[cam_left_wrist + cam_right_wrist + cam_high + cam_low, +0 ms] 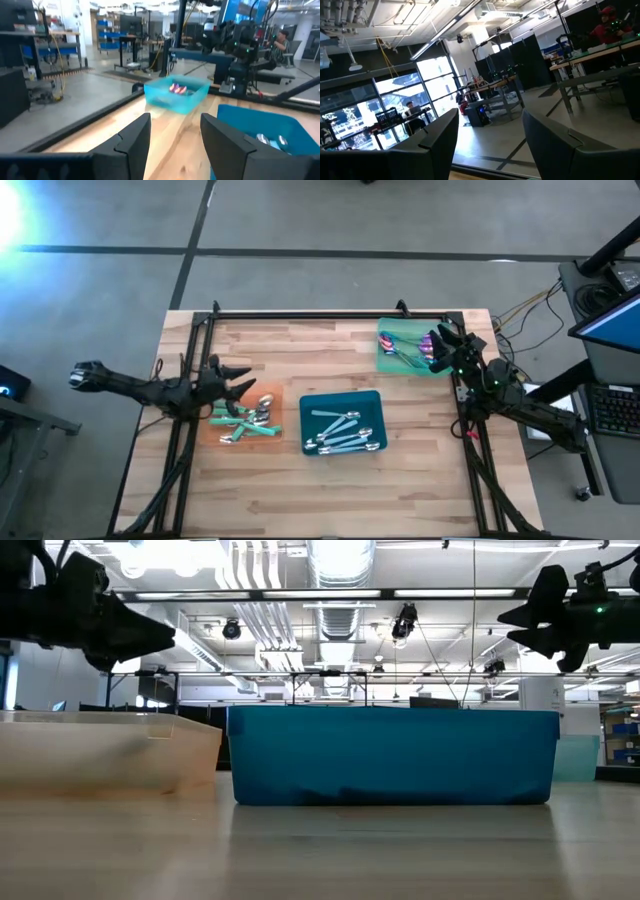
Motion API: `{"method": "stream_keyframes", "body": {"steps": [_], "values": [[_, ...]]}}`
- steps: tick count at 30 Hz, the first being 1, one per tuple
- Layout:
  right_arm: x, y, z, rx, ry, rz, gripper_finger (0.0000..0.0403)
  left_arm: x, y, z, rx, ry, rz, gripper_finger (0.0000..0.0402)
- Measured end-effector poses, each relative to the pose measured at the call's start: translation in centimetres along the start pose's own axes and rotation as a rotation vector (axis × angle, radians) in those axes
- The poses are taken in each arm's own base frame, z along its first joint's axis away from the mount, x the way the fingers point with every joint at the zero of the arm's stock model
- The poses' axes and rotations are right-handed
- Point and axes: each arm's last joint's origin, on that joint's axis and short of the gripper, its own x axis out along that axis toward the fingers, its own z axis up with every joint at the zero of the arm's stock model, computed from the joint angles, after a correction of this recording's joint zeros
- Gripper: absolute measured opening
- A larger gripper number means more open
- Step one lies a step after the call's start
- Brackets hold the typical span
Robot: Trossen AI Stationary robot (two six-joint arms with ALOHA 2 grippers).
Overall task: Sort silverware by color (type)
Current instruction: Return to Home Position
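Observation:
The silverware lies in three trays. Teal-handled pieces (245,423) are heaped in the orange tray (290,405), and pale blue-handled spoons (345,432) lie in the teal tray (343,396). Purple iridescent pieces (412,348) lie in the green tray (385,362) at the far right. My left gripper (248,379) hangs open and level above the orange tray's far edge, with nothing between its fingers (131,142). My right gripper (438,348) stands open above the green tray's right side, tipped slightly up and holding nothing (490,117).
A black frame (330,313) runs along the table's far edge and down both sides. Bare wood (300,355) lies between the orange and green trays. The wrist views show people in the room beyond the table, one (609,22) at a bench and one (282,37) behind my right arm.

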Motion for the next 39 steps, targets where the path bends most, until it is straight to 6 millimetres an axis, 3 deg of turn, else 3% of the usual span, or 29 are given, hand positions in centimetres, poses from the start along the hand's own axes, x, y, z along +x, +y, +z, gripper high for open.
{"method": "stream_keyframes", "body": {"steps": [17,26,39], "values": [[0.0,0.0,0.0,0.001,-0.001,0.0,0.021,-1.4,1.1,0.1,-0.007,-0.026,0.015,0.0158],[0.0,0.0,-0.1,-0.002,0.005,-0.001,0.021,-1.4,2.0,-0.1,-0.004,-0.015,0.383,0.0158],[0.0,0.0,-0.1,-0.003,0.005,-0.001,0.021,-1.5,2.3,-0.5,-0.019,0.002,0.494,0.0158]]}}
